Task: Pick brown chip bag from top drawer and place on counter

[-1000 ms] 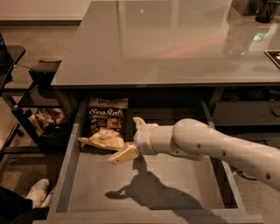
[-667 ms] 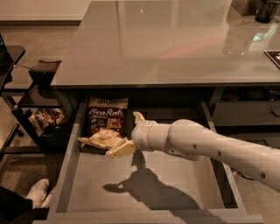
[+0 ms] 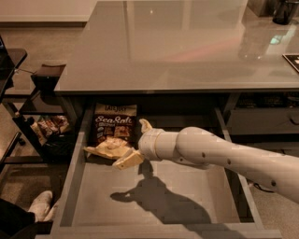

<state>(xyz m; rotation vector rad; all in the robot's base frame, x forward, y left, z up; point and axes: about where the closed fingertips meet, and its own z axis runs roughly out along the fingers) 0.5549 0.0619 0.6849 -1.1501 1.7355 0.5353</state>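
Observation:
The brown chip bag (image 3: 114, 127) stands propped up at the back left of the open top drawer (image 3: 187, 191), its "Sea Salt" script facing me and its pale tan bottom crumpled toward me. My gripper (image 3: 136, 143) hangs over the drawer just right of the bag. It is open, with one finger pointing up by the bag's right edge and the other low beside the crumpled bottom. The bag rests on the drawer floor. The grey counter (image 3: 177, 46) spans the view above the drawer.
A black side shelf (image 3: 44, 74) stands left of the drawer, with reddish snack packets (image 3: 49, 126) on a lower rack. A white shoe (image 3: 39, 203) is on the floor at bottom left. Dark objects (image 3: 285, 9) stand at the counter's far right corner.
My gripper has moved left and toward the back of the drawer, closing in on the bag's right edge. The bag has not moved.

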